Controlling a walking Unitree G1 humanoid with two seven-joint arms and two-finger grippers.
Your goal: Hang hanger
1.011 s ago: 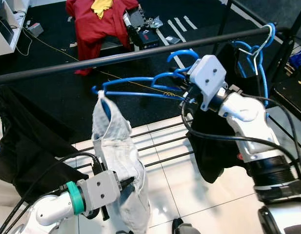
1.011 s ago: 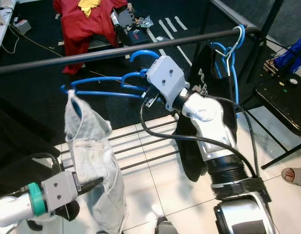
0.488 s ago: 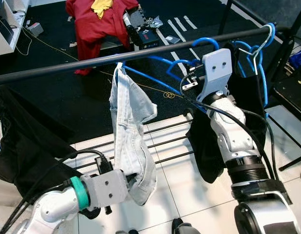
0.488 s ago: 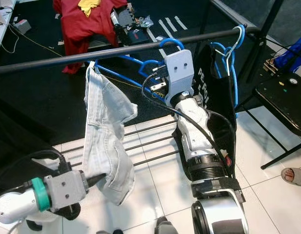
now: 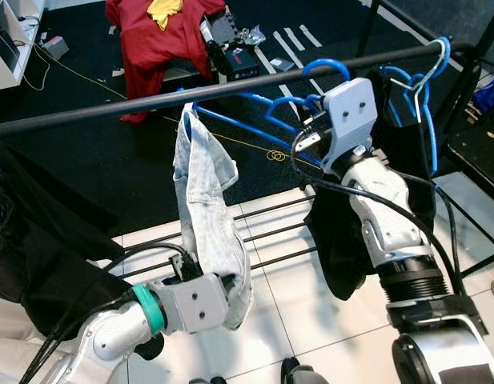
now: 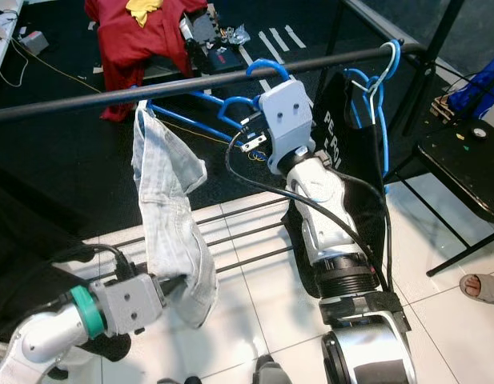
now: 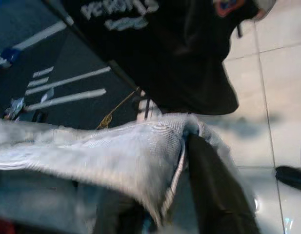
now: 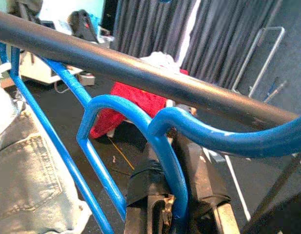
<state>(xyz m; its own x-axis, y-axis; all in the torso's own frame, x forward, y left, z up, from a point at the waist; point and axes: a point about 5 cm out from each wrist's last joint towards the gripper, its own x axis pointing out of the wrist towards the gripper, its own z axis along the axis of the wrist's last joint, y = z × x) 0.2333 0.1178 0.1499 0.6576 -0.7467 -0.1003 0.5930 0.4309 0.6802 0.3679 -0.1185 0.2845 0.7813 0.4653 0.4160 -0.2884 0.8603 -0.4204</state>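
A blue hanger point(image 5: 255, 108) hangs tilted at the black rail point(image 5: 110, 108), its hook point(image 5: 327, 67) arching across the bar. My right gripper point(image 8: 172, 212) is shut on the hanger's neck just under the hook point(image 8: 223, 139); whether the hook rests on the rail point(image 8: 140, 73) I cannot tell. A pale denim garment point(image 5: 202, 192) dangles from the hanger's left end. Low at the left, my left gripper point(image 5: 230, 290) is shut on the garment's hem, and its dark fingers point(image 7: 213, 195) pinch the denim point(image 7: 116, 156).
More blue hangers point(image 5: 427, 80) with a black garment point(image 5: 347, 240) hang at the rail's right end. Black clothes point(image 5: 38, 232) hang on the left. The rack's lower bars point(image 5: 271, 232) cross the tiles. A red garment point(image 5: 154, 36) lies behind. A person's foot point(image 6: 480, 286) is at right.
My right gripper shifted the hanger at the rail, and the garment moved with it and now hangs straighter. My left gripper followed to the right with the hem.
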